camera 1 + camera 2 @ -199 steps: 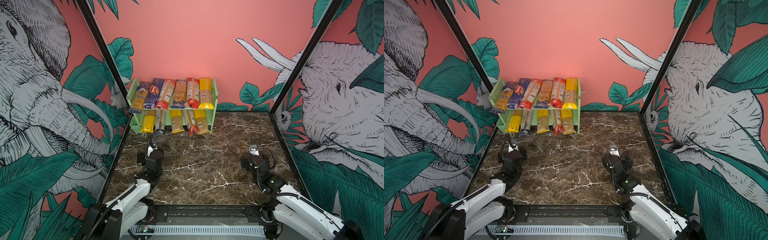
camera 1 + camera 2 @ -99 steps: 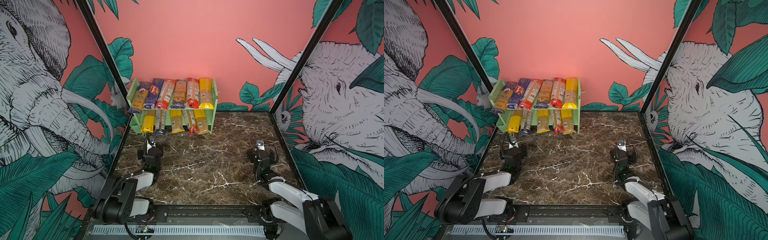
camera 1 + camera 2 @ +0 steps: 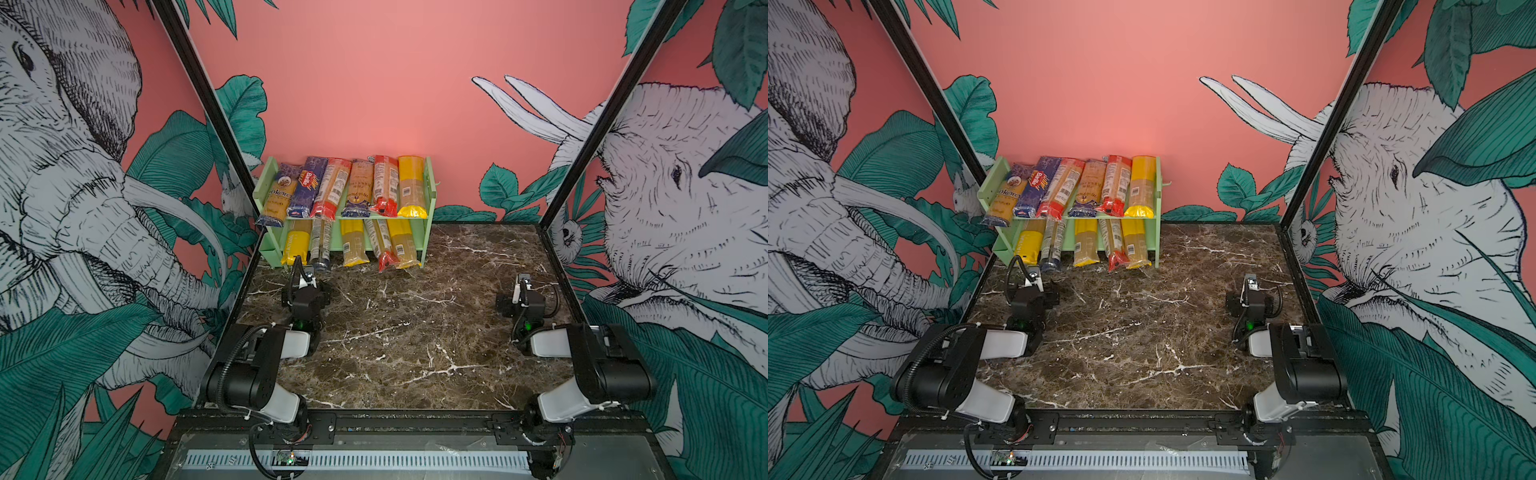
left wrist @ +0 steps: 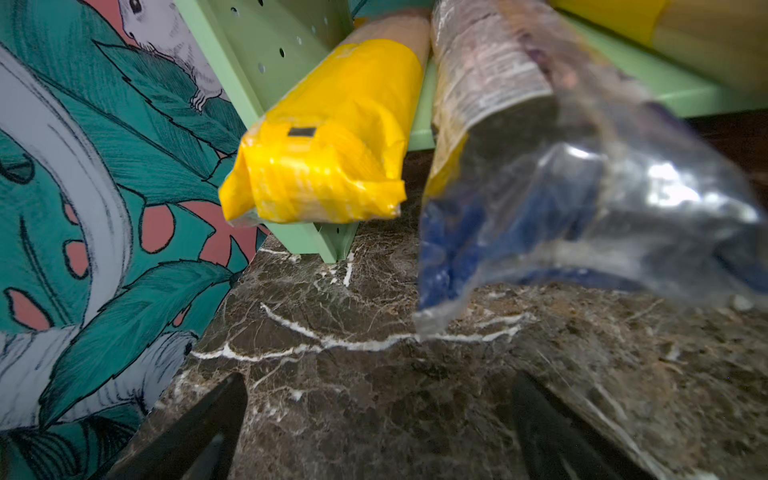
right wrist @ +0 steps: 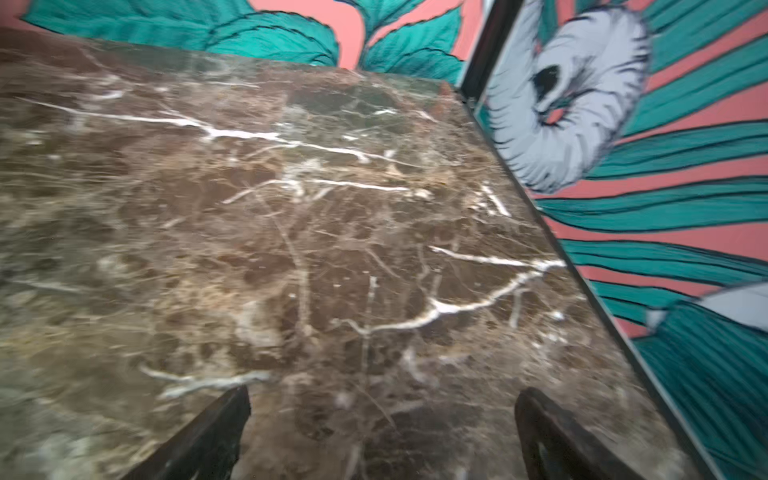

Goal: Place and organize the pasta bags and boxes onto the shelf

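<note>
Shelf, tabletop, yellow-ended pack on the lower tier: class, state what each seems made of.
Shelf: probably painted sheet metal, matte mint; thin, hole-punched side panel.
Tabletop: marble or marble-look laminate, slightly glossy; white veins on brown.
Yellow-ended pack: glossy plastic film; crinkled, shiny folds.

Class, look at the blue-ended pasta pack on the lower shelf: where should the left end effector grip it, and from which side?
Grip the blue-ended pack on its firm pasta-filled body just behind the floppy film tail, coming from the front, probably. That end overhangs the shelf toward the open left end effector; the yellow pack crowds its side.
</note>
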### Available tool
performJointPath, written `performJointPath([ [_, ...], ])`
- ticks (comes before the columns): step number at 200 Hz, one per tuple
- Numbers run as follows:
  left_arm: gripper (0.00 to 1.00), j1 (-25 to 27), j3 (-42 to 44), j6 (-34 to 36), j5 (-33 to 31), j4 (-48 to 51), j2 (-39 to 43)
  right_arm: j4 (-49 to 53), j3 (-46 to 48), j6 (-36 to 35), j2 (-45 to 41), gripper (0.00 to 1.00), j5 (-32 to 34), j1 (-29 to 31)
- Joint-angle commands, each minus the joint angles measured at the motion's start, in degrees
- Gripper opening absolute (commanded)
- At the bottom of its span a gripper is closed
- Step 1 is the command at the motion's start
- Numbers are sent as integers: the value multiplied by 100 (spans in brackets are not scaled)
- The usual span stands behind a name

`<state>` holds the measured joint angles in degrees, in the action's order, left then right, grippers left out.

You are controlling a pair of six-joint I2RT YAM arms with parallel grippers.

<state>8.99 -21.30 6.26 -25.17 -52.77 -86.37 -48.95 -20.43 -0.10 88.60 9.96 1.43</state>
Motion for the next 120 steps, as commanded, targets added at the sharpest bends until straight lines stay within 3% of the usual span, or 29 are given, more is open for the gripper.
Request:
performJointPath([
  [1,99,-187,-211,-27,583,395,-46,-428,-140,-66,6,99,-666,6],
  [41,99,-482,-236,-103,1356,225,-276,-231,-247,-11,25,99,-1042,-136],
  [120,100,-498,-227,-124,1389,345,-198,-317,-210,1,9,99,-1066,-150],
])
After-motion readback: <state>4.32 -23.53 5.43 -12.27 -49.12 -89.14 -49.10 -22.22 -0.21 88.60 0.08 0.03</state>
